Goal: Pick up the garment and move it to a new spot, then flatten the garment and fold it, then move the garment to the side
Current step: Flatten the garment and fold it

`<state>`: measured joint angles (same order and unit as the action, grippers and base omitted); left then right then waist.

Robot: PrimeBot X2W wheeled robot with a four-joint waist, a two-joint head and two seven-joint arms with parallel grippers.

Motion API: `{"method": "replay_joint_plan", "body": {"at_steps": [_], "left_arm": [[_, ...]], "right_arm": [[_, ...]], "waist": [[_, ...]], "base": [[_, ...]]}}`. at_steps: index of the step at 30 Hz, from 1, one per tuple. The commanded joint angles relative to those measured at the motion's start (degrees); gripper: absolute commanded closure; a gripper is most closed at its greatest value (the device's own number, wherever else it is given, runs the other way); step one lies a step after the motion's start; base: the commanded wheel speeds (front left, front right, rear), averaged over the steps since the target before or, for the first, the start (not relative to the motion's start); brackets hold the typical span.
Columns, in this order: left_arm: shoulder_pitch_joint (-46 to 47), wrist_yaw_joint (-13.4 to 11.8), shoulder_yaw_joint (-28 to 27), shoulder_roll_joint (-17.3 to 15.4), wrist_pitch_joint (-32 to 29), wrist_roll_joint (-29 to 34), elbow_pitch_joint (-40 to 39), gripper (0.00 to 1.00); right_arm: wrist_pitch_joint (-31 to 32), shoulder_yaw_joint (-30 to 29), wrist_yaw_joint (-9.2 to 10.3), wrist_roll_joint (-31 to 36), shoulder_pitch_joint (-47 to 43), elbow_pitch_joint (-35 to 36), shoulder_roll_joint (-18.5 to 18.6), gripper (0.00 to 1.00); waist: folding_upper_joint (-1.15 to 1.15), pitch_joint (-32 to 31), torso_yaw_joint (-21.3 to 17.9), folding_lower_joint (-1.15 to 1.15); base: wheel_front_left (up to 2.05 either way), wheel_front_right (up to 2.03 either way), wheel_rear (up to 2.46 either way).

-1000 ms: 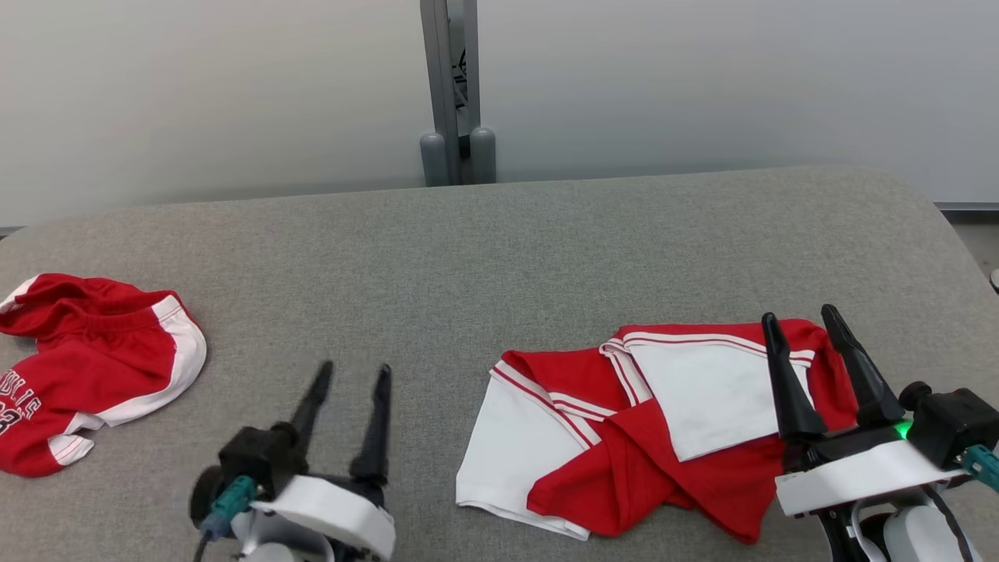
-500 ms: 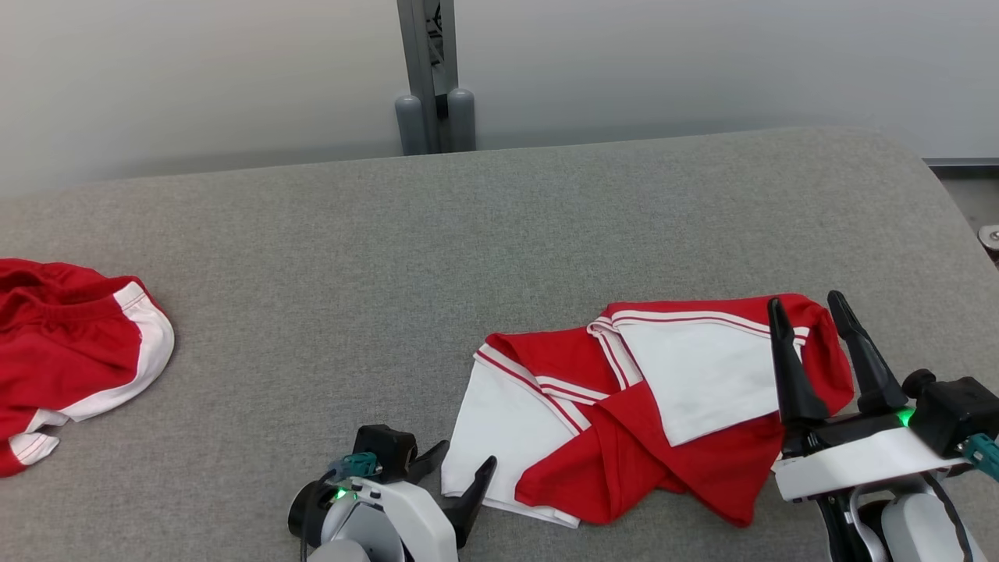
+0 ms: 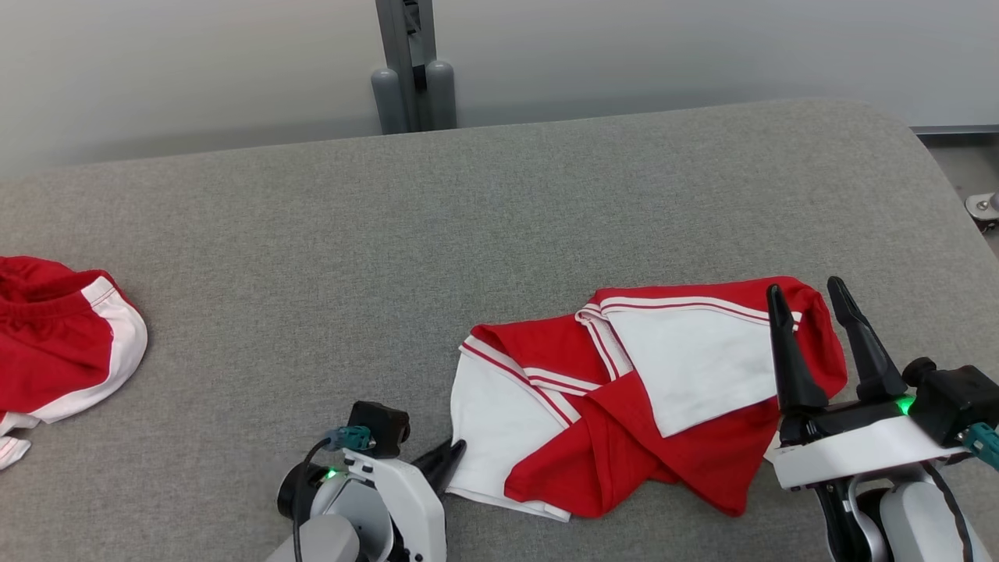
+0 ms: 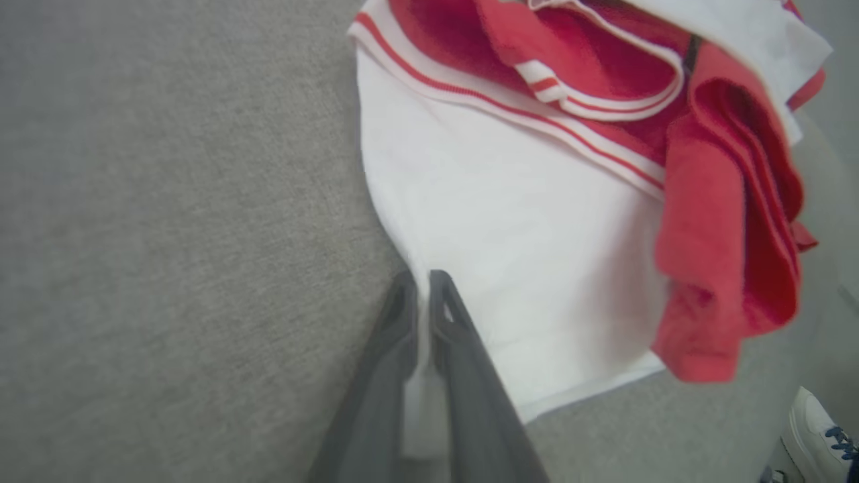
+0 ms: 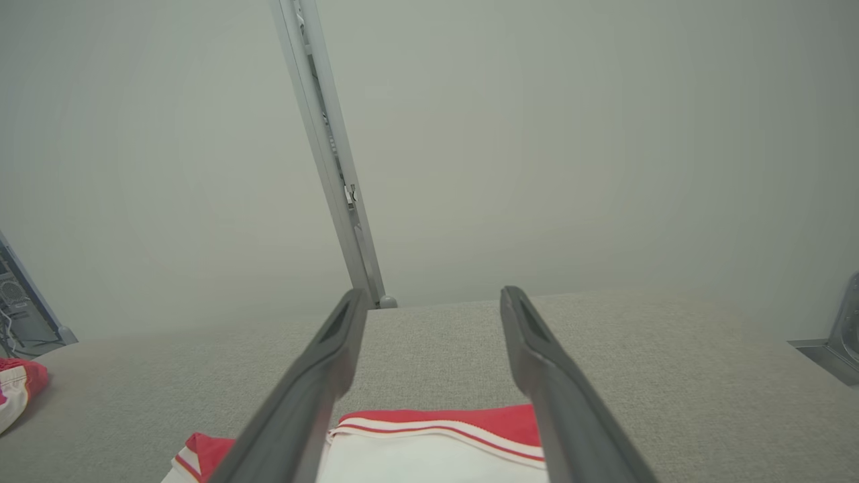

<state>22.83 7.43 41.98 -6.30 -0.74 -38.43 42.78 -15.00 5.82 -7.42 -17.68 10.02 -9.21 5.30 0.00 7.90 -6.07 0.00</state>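
The garment (image 3: pixel 624 406), red with white panels and striped trim, lies crumpled at the front right of the grey padded surface (image 3: pixel 390 234). My left gripper (image 3: pixel 449 457) is low at the garment's near left white corner. In the left wrist view the garment (image 4: pixel 537 235) spreads ahead, and the left gripper (image 4: pixel 421 278) has its fingers nearly together with white cloth pinched in the gap. My right gripper (image 3: pixel 804 286) stands open over the garment's right end, fingers pointing away. The right wrist view has the right gripper (image 5: pixel 435 294) wide apart above the garment (image 5: pixel 436 429), holding nothing.
A second red-and-white garment (image 3: pixel 62 351) lies at the far left edge, also seen as a red-and-white heap (image 5: pixel 17 389). A grey post (image 3: pixel 406 62) stands behind the surface against a pale wall. A white shoe (image 4: pixel 815 429) shows on the floor past the near edge.
The head camera has shifted. My left gripper swung right and down to the garment's white corner and closed on it. The right gripper stayed open in place.
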Motion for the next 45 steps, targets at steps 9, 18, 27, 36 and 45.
{"method": "replay_joint_plan", "body": {"at_steps": [9, 18, 27, 36, 45], "left_arm": [[2.0, -0.6, -0.3, -1.8, 6.4, -2.2, 1.2, 1.00], [10.6, -7.6, -5.9, -4.8, 14.2, -0.2, 3.0, 1.00], [22.8, -12.8, -11.5, -9.9, 16.0, 6.0, -0.2, 1.00], [26.1, -11.5, -9.6, -8.8, 15.8, 8.7, 9.9, 0.00], [25.3, -14.2, -15.5, -8.7, 16.0, 11.8, 2.9, 0.00]], "right_arm": [[-0.3, 0.0, -0.13, 0.5, 0.1, -0.7, 0.0, 0.00], [-0.3, 1.2, -0.13, 0.9, 0.6, -0.7, 0.0, 0.00], [-0.3, 2.3, -0.13, 0.4, 2.3, -0.5, -0.7, 0.00], [-0.3, 2.6, -0.13, 0.0, 3.7, -1.2, -1.5, 0.00], [-0.3, 1.4, -0.13, 0.8, 3.4, -1.6, -1.3, 0.00]], "waist": [[0.00, -1.2, 0.1, 0.00], [0.00, -1.5, -1.1, 0.00], [0.00, 1.1, -3.9, 0.00], [0.00, 2.8, -5.7, 0.00], [0.00, 1.4, -2.6, 0.00]], "base": [[0.00, 0.00, 0.00], [0.00, 0.00, 0.00], [0.00, 0.00, 0.00], [0.00, 0.00, 0.00], [0.00, 0.00, 0.00]]}}
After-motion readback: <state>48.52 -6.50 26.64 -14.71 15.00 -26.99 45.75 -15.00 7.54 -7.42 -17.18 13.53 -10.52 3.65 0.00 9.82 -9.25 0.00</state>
